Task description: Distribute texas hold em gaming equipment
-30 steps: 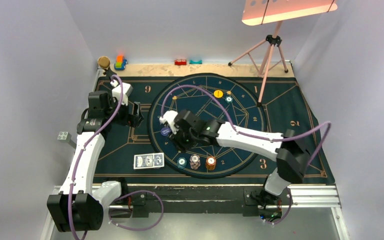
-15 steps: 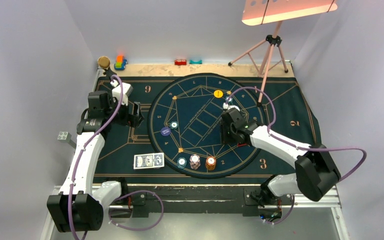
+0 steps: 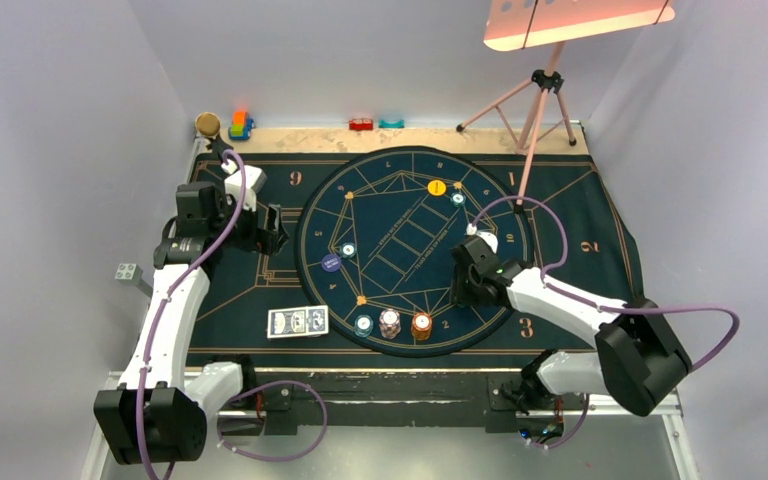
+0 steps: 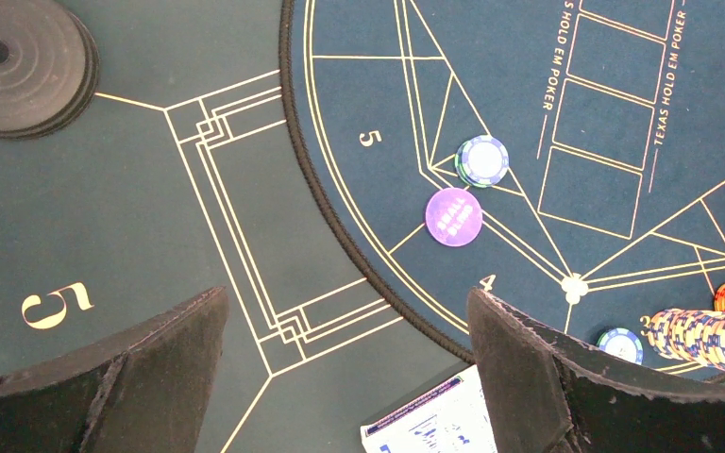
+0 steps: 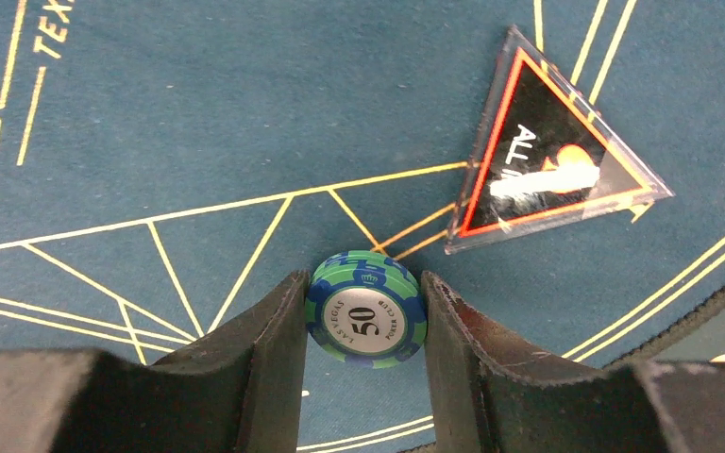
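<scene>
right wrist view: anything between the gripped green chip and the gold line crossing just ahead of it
Nothing visible does. The green chip sits clamped in the right gripper, with bare felt up to the crossing; the all-in triangle lies off to the right, clear of the chip.

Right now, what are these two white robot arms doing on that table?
They are laying out a poker game. The right gripper is shut on a green-and-blue round poker chip marked 50, next to a red-edged black triangular token on the dark blue mat. The left gripper hangs open and empty over the mat's left side. Blue-backed playing cards and chip stacks sit near the front edge.
</scene>
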